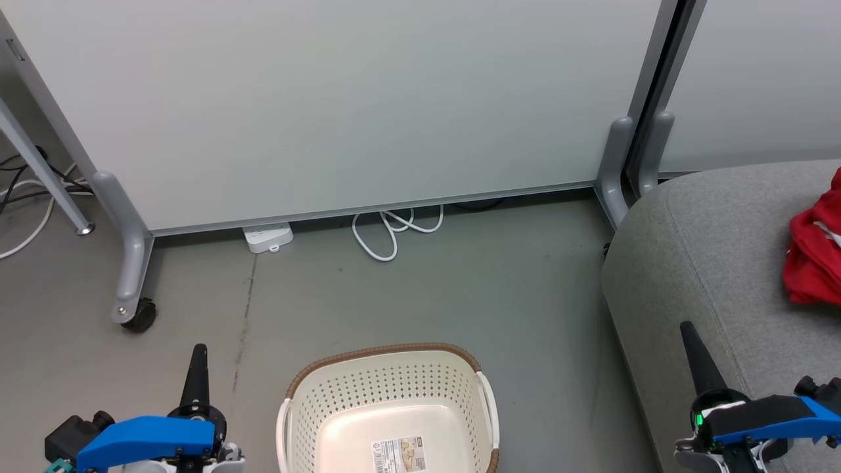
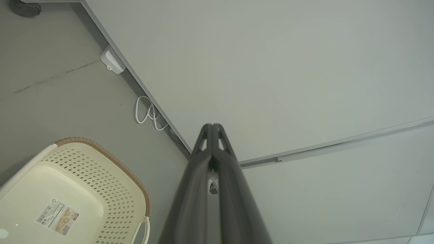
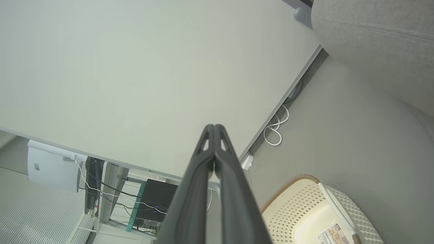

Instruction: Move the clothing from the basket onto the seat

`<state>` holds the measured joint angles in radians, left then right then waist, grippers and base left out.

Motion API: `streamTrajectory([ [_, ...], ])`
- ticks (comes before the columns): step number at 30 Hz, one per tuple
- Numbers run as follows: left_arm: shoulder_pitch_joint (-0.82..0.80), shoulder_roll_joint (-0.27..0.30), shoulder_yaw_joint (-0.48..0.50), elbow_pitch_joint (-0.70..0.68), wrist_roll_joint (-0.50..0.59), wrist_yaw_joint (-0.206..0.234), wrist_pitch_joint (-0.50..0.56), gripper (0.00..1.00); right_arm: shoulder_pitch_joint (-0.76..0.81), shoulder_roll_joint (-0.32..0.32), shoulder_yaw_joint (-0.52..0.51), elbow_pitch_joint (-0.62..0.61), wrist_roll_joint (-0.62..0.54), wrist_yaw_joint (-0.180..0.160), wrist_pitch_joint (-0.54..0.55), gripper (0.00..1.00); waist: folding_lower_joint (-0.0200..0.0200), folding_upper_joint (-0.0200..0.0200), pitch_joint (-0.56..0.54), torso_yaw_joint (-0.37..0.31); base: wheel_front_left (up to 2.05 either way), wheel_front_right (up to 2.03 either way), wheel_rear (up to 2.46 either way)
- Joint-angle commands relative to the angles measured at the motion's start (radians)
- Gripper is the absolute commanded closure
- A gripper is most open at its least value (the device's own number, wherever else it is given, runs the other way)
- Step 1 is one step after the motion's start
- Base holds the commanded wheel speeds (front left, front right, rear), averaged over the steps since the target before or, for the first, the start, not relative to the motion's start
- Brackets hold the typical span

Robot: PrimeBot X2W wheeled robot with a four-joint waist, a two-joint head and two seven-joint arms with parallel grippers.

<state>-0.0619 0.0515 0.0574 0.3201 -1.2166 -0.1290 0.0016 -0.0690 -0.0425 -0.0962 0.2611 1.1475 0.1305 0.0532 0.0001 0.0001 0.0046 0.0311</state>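
My left gripper is clenched on nothing, its two dark fingers pressed together and pointing up over the grey floor, left of the basket. My right gripper is clenched on nothing too, its fingers in front of the near edge of the seat. The basket stands on the floor between my arms, apart from both, with a printed label on its pale bottom. The clothing lies on the seat as a crumpled red heap with a strip of white, at the right edge of my head view; I cannot tell how many pieces it is. Behind the basket stands a white partition, with a power strip and a looped white cord at its foot.
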Motion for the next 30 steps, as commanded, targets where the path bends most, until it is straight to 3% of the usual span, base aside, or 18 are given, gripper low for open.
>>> streamTrajectory([
  [1, -0.024, 0.001, 0.011, -0.016, -0.030, -0.002, 0.009, 1.00, -0.023, -0.008, -0.003, -0.012, 0.035, 0.000, 0.007, 1.00, -0.0001, -0.0001, 0.000, -0.001, 0.00, 0.00, 0.00],
  [30, -0.042, -0.001, 0.041, -0.052, -0.245, -0.003, 0.072, 1.00, -0.037, -0.010, -0.013, -0.015, 0.289, 0.000, 0.041, 1.00, -0.0001, -0.0001, -0.001, -0.017, 0.00, 0.00, 0.00],
])
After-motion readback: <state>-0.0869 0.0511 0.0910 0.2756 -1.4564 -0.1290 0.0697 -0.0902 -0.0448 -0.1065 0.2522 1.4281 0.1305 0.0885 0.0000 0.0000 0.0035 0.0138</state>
